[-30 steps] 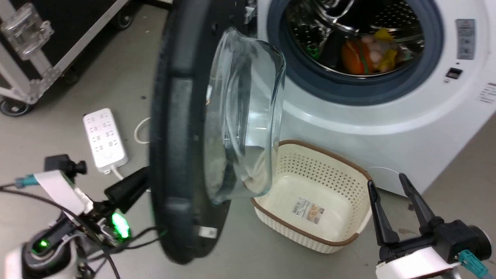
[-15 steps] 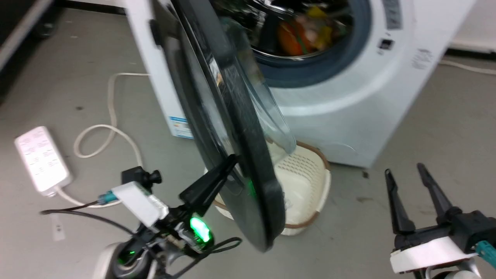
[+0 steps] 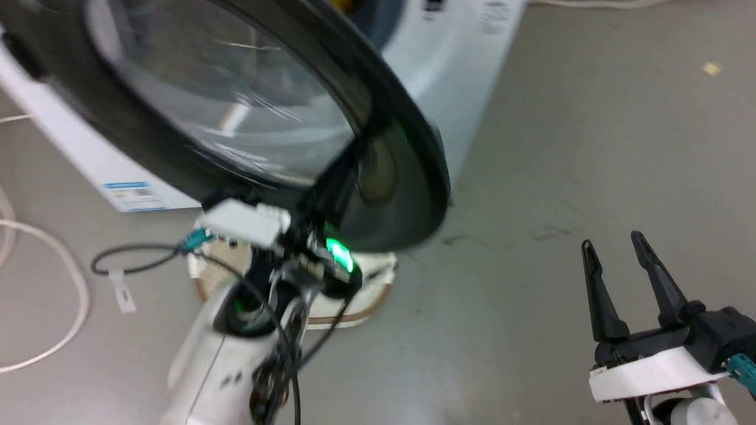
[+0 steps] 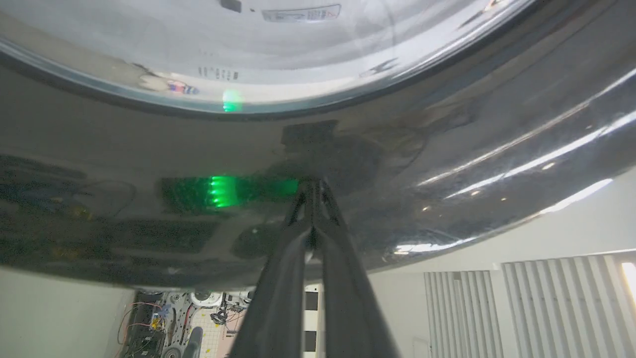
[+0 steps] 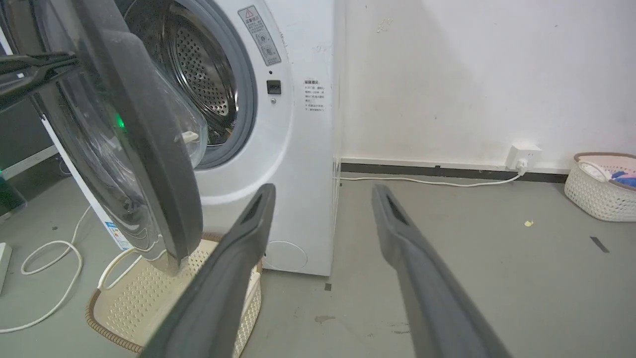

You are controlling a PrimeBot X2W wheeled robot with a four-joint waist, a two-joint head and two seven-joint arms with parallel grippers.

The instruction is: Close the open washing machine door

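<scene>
Left arm: pale white forearm (image 3: pixel 201 360) with small dark markings, loose black cables (image 3: pixel 283 366), glowing green lamp (image 3: pixel 338 255), white block (image 3: pixel 245 221), teal plug (image 3: pixel 196 239). Right gripper (image 3: pixel 611 241): long tapered dark fingers (image 3: pixel 596 295), black body (image 3: pixel 709 339), white wrist band (image 3: pixel 649 378), second teal plug (image 3: pixel 743 367).

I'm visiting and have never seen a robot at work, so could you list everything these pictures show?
washing machine: 1, white, by the wall, drum open.
washing machine door: 1, black rim with clear glass, partly open.
near basket: 1, cream with brown rim, on the floor below the door.
far basket: 1, pale with brown rim, by the wall.
looped cable: 1, white, on the floor beside the machine.
wall socket: 1, white, low on the wall.
left claw: 1, dark, shut, tips against the door's rim.
right claw: 1, dark, open, over the grey floor.
</scene>
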